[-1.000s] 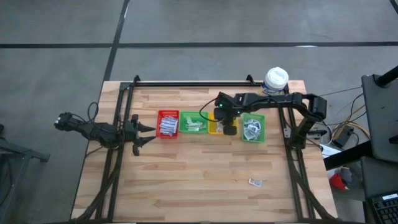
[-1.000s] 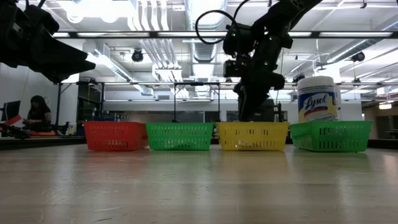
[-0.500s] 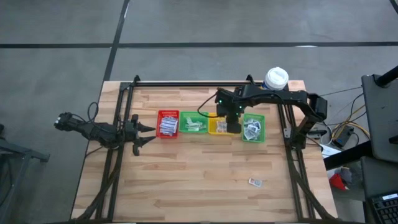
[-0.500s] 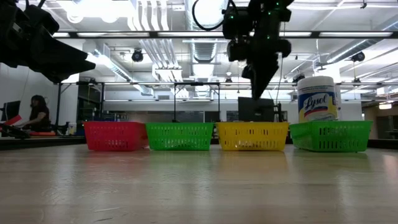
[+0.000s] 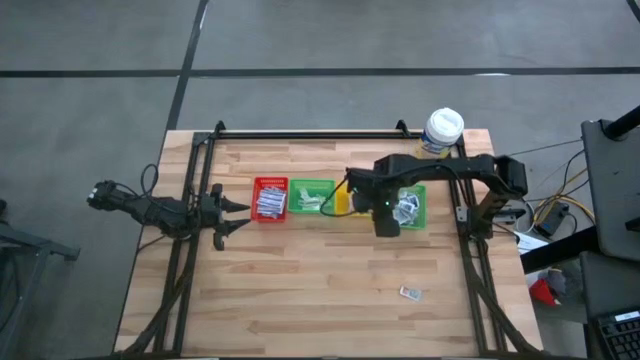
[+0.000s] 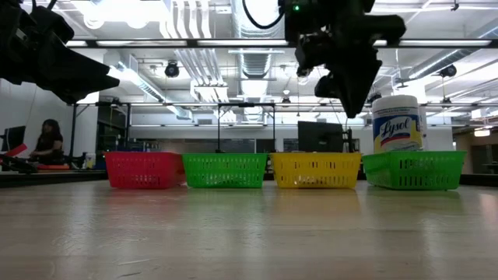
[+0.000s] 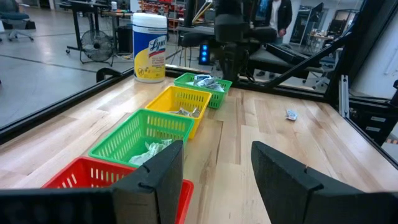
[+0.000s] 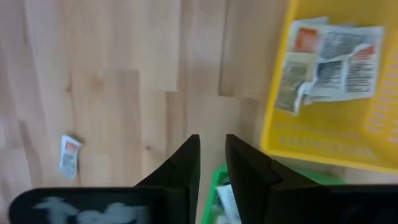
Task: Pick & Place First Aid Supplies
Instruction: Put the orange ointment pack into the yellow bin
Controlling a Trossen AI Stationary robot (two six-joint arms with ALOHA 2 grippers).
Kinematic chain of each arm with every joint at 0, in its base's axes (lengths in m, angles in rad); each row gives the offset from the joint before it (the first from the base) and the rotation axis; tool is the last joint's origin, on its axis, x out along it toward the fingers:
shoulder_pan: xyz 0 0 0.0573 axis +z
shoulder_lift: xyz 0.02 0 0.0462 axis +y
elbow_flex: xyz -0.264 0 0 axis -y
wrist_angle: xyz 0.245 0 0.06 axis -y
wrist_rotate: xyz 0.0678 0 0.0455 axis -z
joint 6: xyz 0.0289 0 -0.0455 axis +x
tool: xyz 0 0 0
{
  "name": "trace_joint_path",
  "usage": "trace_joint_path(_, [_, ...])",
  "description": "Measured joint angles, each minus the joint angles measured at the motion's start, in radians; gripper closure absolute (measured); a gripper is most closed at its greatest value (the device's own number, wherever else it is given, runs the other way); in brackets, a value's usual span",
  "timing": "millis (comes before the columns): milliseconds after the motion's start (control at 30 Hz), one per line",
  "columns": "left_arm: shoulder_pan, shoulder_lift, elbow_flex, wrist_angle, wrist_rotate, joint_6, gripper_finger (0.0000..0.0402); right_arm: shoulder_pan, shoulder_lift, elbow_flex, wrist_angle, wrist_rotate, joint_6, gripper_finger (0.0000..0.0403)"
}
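The first aid supplies lie as small packets in four trays in a row: red (image 5: 270,198), green (image 5: 312,197), yellow (image 8: 329,56) and a second green one (image 5: 408,205). One loose packet (image 5: 409,292) lies on the wood near the front right; the right wrist view shows it too (image 8: 68,155). My right gripper (image 8: 211,155) hangs over the near rims of the yellow and right green trays, pointing down. Its fingers stand a narrow gap apart with nothing between them. My left gripper (image 7: 214,168) waits open at the table's left edge, facing along the row.
A white-lidded tub (image 5: 443,130) with a yellow label stands at the far right corner behind the trays. Black frame rails (image 5: 310,132) run along the far and side edges. Bare wood (image 5: 300,290) spreads in front of the trays.
My right gripper has risen out of the yellow tray and gone toward the near edge and a little to the right. It has tipped from a slant to pointing nearly straight down. The packets in the trays lie as before.
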Motion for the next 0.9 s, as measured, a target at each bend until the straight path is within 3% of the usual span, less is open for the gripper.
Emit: trace_joint_path(900, [0.0,0.0,0.0,0.0,0.0,0.0,0.0213,0.293,-0.043,-0.003,-0.135,0.0,0.285,0.0335])
